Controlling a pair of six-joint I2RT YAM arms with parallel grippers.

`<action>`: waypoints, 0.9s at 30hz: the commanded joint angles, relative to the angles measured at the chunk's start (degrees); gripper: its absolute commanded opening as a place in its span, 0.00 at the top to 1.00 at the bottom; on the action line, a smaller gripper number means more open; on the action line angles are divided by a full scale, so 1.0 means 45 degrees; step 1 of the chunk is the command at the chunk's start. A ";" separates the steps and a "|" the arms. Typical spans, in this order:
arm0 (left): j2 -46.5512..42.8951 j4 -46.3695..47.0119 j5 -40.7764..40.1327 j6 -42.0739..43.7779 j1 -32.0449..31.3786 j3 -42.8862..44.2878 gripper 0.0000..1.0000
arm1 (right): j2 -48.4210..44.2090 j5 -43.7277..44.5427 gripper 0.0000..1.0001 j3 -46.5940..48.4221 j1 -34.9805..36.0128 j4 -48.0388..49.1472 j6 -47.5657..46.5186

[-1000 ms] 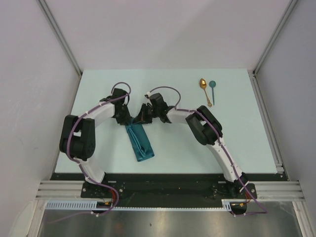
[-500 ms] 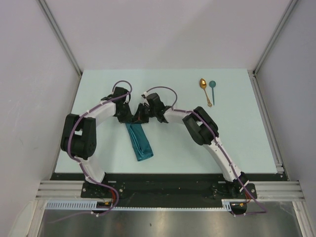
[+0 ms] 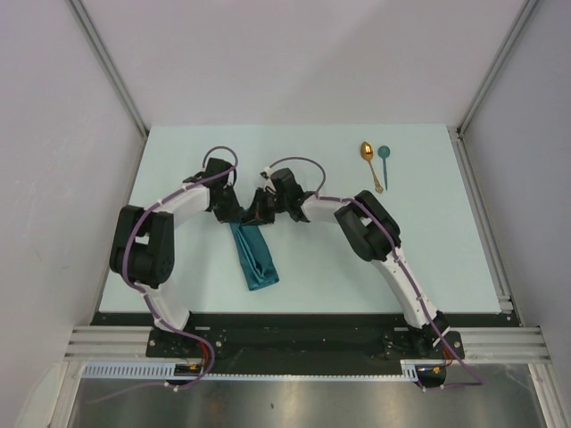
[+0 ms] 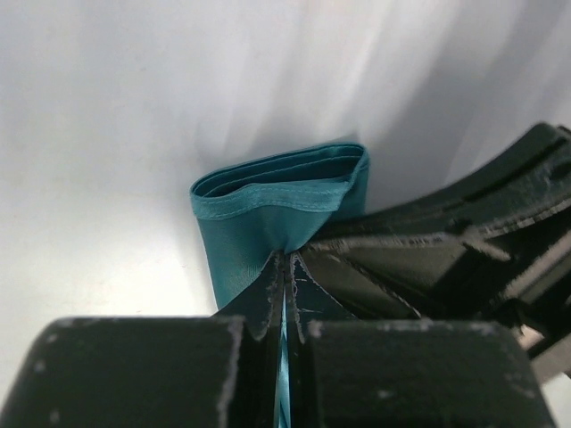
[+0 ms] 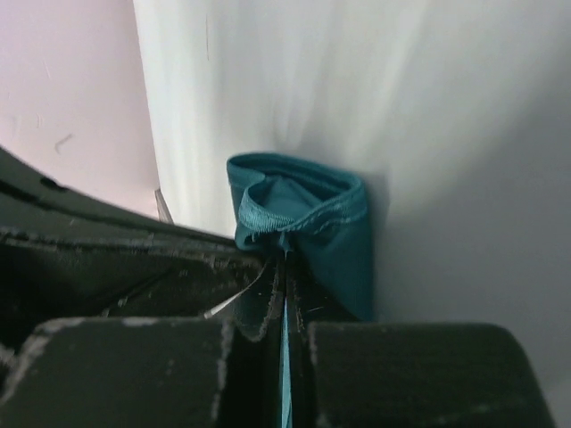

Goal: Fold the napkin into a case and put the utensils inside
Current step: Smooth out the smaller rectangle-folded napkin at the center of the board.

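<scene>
The teal napkin (image 3: 254,257) lies folded into a narrow strip, a case, in the middle of the table, its far end lifted between both grippers. My left gripper (image 3: 234,217) is shut on the napkin's (image 4: 268,223) left top edge. From the right, my right gripper (image 3: 256,215) is shut on the other edge of the napkin (image 5: 308,223). The two sets of fingers almost touch each other. A gold spoon (image 3: 369,162) and a teal spoon (image 3: 384,160), the utensils, lie side by side at the far right of the table.
The pale table (image 3: 428,241) ends in a dark front rail near the arm bases. Grey walls with metal posts (image 3: 107,62) close in the left, right and back sides.
My left gripper has shut on the napkin's edge. The folded strip has shifted slightly at its far end. The right gripper stayed shut on its edge.
</scene>
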 commanded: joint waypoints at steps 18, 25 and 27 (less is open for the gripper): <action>-0.2497 0.0448 0.0712 -0.0248 0.0458 -0.0769 0.60 | -0.4276 0.1566 0.63 -0.0867 0.0226 -0.5971 -0.5355; -0.6460 -0.0431 -0.0107 -0.0111 0.1962 -0.2037 0.59 | -0.4396 0.3581 0.44 -0.0125 0.1476 -0.8689 -0.7644; -0.7959 -0.0510 -0.0264 -0.0112 0.2294 -0.2701 0.58 | -0.4143 0.4418 0.39 0.0671 0.1964 -0.9645 -0.8053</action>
